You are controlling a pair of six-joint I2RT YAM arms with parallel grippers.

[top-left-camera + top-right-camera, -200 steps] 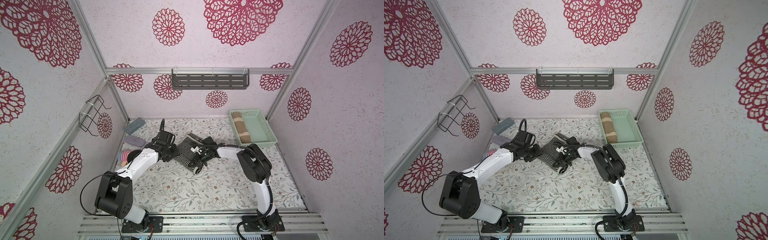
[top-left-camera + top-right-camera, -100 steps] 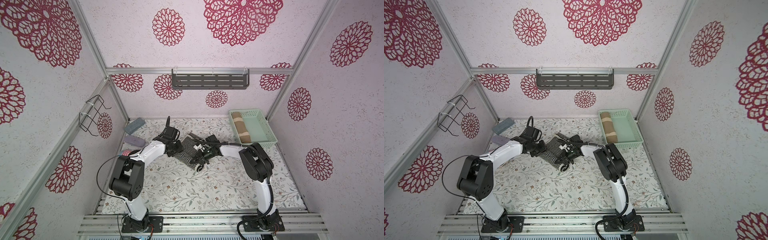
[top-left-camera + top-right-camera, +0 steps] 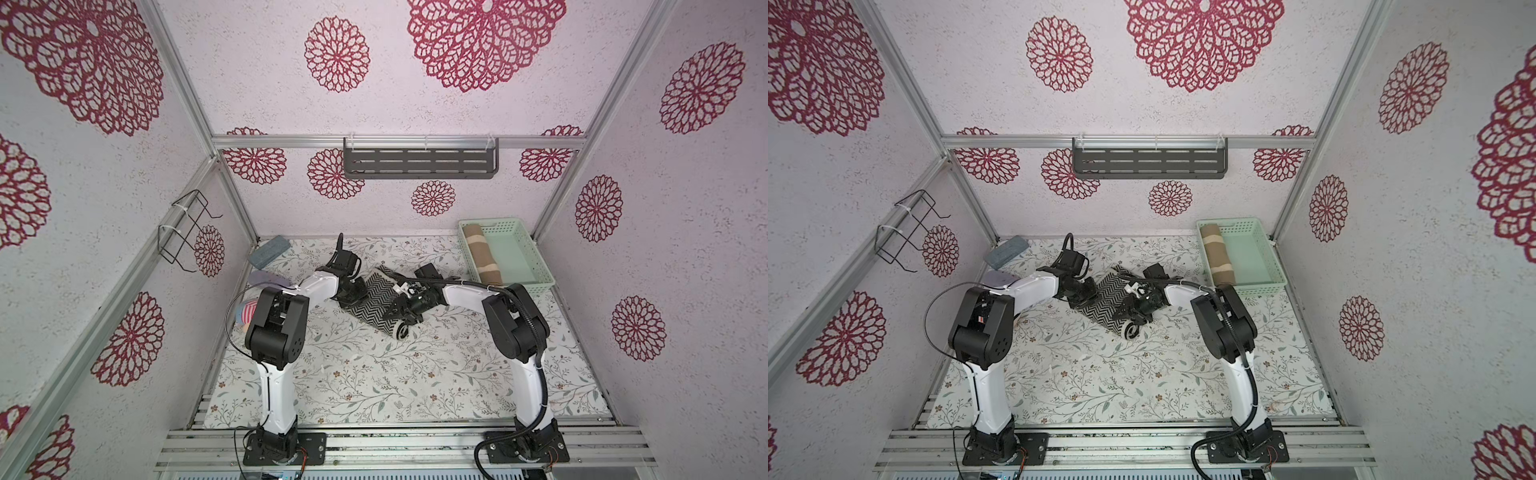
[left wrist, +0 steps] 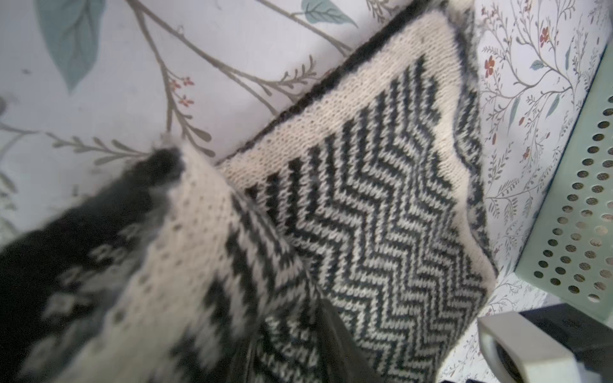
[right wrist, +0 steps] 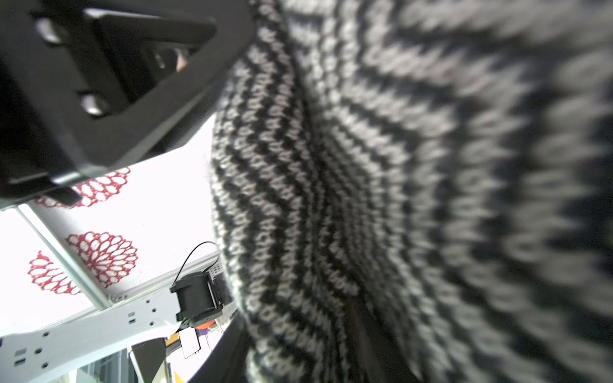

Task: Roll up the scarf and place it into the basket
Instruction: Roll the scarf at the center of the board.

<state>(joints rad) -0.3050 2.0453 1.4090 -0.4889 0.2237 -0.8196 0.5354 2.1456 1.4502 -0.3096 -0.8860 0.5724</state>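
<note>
The scarf (image 3: 376, 300) (partly rolled) lies between the left gripper (image 3: 352, 291) and right gripper (image 3: 402, 308), both against it. Whether either is pinching it or spread, I cannot tell.

**Scarf part-rolled, outside basket**

The black-and-white chevron-knit wool scarf (image 3: 376, 297) lies slantwise mid-surface (image 3: 374, 374). Its near end is a tight roll showing its spiral, and its cream-bordered far end lies flat. The shallow mint-green perforated plastic basket (image 3: 513, 259) sits level in the back right corner, near the scarf's flat end.
</note>
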